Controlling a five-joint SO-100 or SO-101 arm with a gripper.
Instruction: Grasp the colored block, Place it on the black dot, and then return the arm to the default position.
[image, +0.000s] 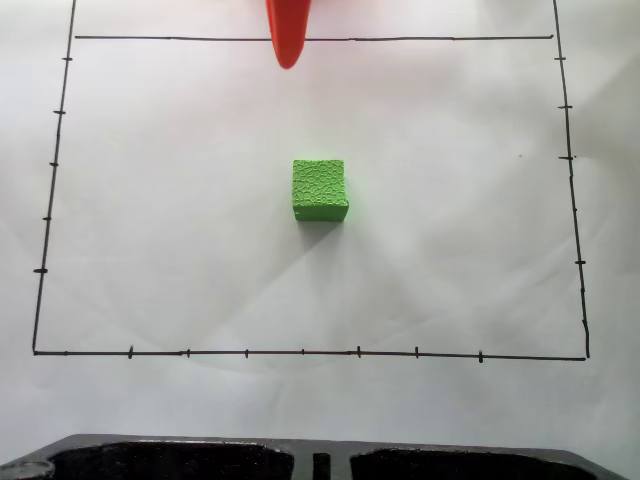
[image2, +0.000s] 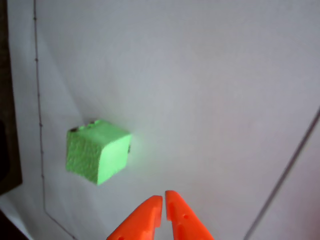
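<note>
We see the claw (image2: 163, 200) at the bottom edge of the wrist view with its two orange tips pressed together, only a hairline gap between them, pinching nothing. In the fixed view one orange tip (image: 288, 45) pokes in from the top edge, crossing the upper border line (image: 420, 39).

The colored block (image2: 96, 156) sits on the white paper (image2: 215, 90), up and to the left of the claw tips in the wrist view, clearly apart from them. In the fixed view the block (image: 320, 190) lies well below the tip, nearly in line with it. Dark specks show at the block's far top edge and right side; these may be the black dot (image2: 91, 121) peeking from beneath, but we cannot tell.

Risks, as we judge them:
- If the dot lies under the block, a fresh grasp would only disturb a finished placement.
- If a grasp is due, descending with the tips closed would shove or tip the block rather than straddle it.
- The block is off to the claw's left, so a straight approach could clip its corner and rotate it.
</note>
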